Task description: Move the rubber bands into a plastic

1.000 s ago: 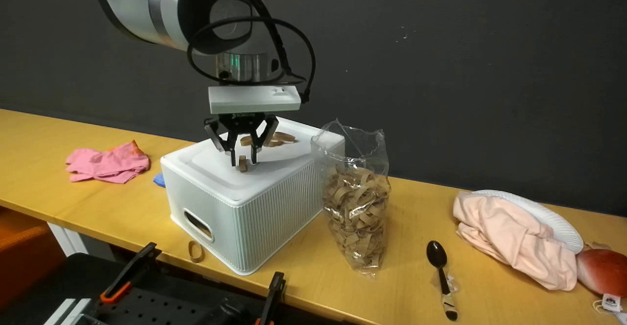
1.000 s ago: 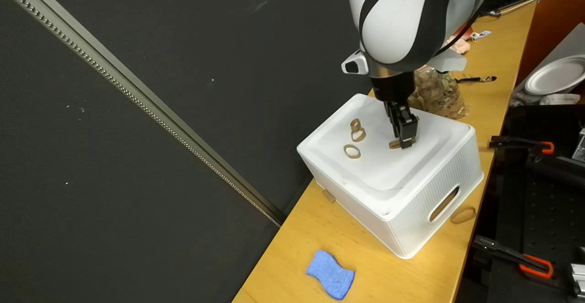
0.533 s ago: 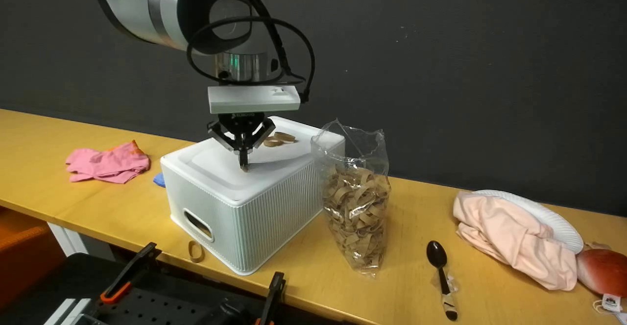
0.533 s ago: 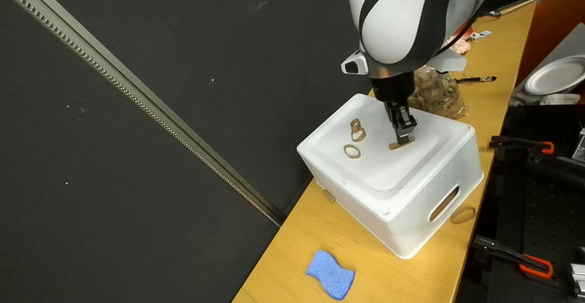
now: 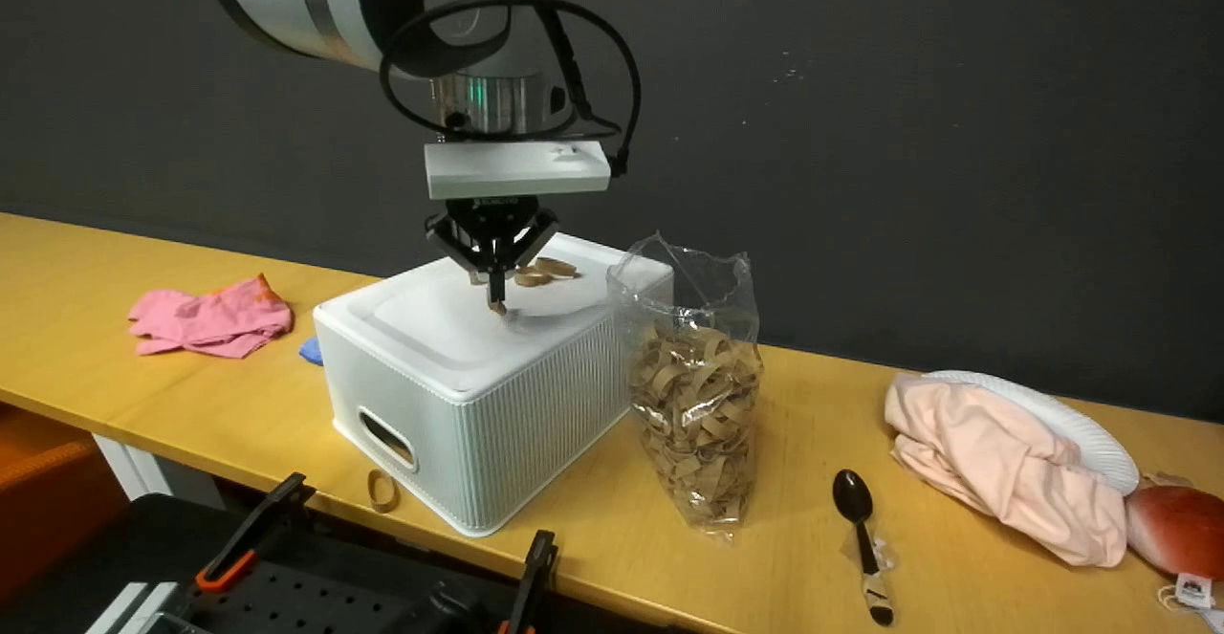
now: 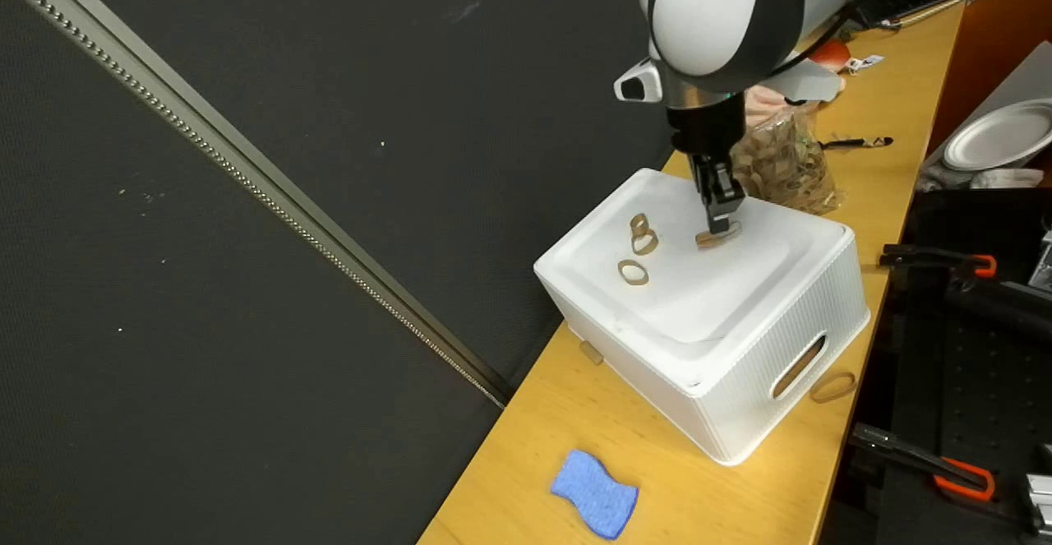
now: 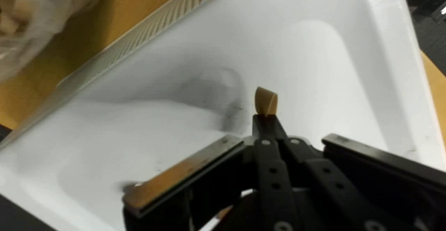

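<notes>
Tool (image 5: 496, 295) clenched on one rubber band (image 7: 266, 101), you hover higher over the white box (image 5: 550, 404) than before. Three bands (image 5: 533, 279) lie there, two bands (image 6: 591, 353) on the tabletop (image 6: 690, 496), plus one plastic bag (image 5: 708, 282).

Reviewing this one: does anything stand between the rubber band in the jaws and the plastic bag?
Nothing loose visibly blocks it. The jaws hold the rubber band over the white box; only the box's top edge and the upright side of the plastic bag lie between, so the band probably must clear the bag's rim.
</notes>
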You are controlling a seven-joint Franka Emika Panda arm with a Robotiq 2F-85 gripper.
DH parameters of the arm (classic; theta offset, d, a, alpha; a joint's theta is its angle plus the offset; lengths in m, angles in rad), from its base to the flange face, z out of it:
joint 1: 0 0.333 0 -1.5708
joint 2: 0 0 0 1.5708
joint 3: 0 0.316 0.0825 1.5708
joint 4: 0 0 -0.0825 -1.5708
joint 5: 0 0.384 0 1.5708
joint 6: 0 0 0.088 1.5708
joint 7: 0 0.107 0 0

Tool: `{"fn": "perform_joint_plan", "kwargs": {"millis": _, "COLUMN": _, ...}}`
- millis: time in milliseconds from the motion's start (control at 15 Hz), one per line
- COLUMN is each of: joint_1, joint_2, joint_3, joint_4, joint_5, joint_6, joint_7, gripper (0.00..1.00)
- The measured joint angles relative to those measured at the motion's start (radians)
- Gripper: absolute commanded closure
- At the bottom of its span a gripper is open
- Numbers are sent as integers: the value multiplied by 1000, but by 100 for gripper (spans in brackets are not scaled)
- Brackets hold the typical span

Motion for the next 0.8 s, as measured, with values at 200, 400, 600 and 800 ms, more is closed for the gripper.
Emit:
{"fn": "perform_joint_plan", "kwargs": {"millis": 200, "joint_1": -27, "joint_2": -58, "joint_3": -22, "joint_4": -1, "joint_5": -9, "joint_6": -3, "joint_7": 0, "gripper": 100}}
{"fn": "perform_joint_plan", "kwargs": {"millis": 400, "joint_1": -56, "joint_2": -123, "joint_3": -62, "joint_4": -3, "joint_5": -54, "joint_6": -13, "joint_7": 1, "gripper": 100}}
{"fn": "perform_joint_plan", "kwargs": {"millis": 600, "joint_1": -86, "joint_2": -167, "joint_3": -111, "joint_4": -7, "joint_5": -104, "joint_6": -32, "joint_7": 2, "gripper": 100}}
{"fn": "perform_joint_plan", "kwargs": {"millis": 800, "joint_1": -108, "joint_2": -180, "joint_3": -151, "joint_4": -16, "joint_5": -138, "joint_6": -37, "joint_7": 2, "gripper": 100}}
